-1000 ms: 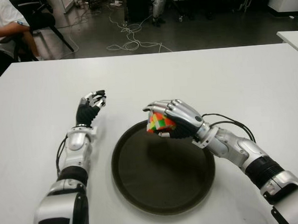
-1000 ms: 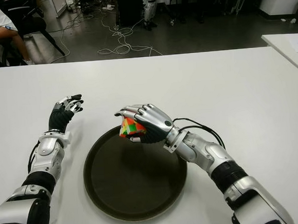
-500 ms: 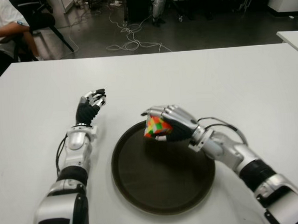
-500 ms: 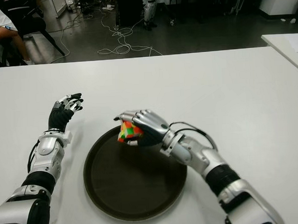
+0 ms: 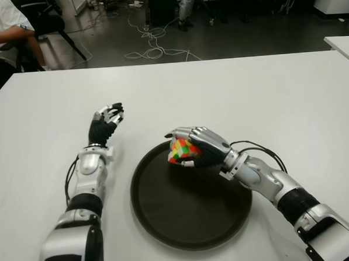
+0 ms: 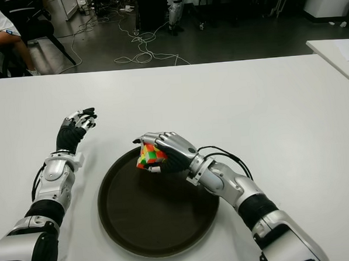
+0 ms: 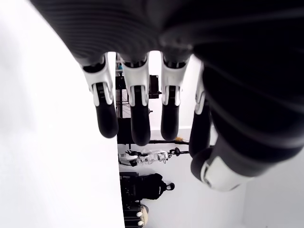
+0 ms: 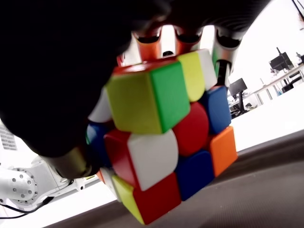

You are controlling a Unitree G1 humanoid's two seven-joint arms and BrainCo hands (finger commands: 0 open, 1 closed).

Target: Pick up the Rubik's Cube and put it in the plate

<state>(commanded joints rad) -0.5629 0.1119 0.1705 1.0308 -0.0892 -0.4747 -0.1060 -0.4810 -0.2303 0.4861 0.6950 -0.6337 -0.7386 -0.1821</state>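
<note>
My right hand (image 5: 193, 148) is shut on the Rubik's Cube (image 5: 182, 151), a scrambled cube of bright mixed colours, seen close up as the cube (image 8: 161, 137) in the right wrist view. The cube hangs low over the far left part of the round dark plate (image 5: 190, 208), just inside its rim; I cannot tell whether it touches the plate. My left hand (image 5: 106, 119) shows to the left of the plate above the white table (image 5: 249, 97), fingers (image 7: 135, 114) relaxed and holding nothing.
A person sits on a chair (image 5: 46, 26) past the table's far left corner. Cables (image 5: 152, 47) lie on the floor beyond the far edge. Another white table (image 5: 342, 43) stands at the right.
My right hand has carried the cube down and slightly toward the left, lower over the plate's far part. The left hand has stayed in place.
</note>
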